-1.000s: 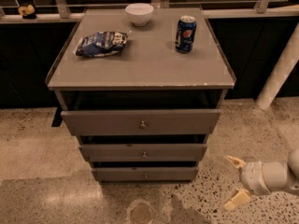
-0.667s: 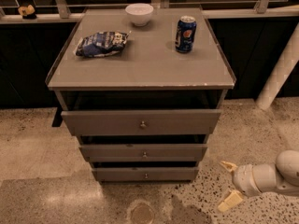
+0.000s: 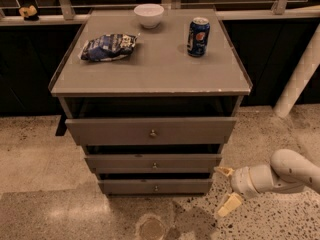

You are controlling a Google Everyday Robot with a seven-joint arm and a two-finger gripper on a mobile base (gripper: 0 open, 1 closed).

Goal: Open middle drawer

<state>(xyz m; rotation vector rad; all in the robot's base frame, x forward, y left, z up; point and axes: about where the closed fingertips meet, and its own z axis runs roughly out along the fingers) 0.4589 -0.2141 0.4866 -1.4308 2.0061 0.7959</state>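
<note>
The middle drawer [image 3: 153, 162] is the grey front with a small round knob [image 3: 154, 165], between a taller top drawer [image 3: 150, 130] and a thinner bottom drawer [image 3: 155, 186] of a grey cabinet. My gripper [image 3: 225, 189] is low at the right, just off the cabinet's right front corner, level with the middle and bottom drawers. Its two cream fingers [image 3: 229, 205] are spread open with nothing between them, and it touches no drawer.
On the cabinet top [image 3: 160, 74] sit a white bowl [image 3: 149, 15], a blue snack bag [image 3: 107, 46] and a blue soda can [image 3: 198, 36]. A white slanted post [image 3: 299, 79] stands at the right. The speckled floor has a round stain [image 3: 150, 227] in front.
My gripper has moved left, closer to the cabinet's right front corner. The drawers and the things on top have not moved.
</note>
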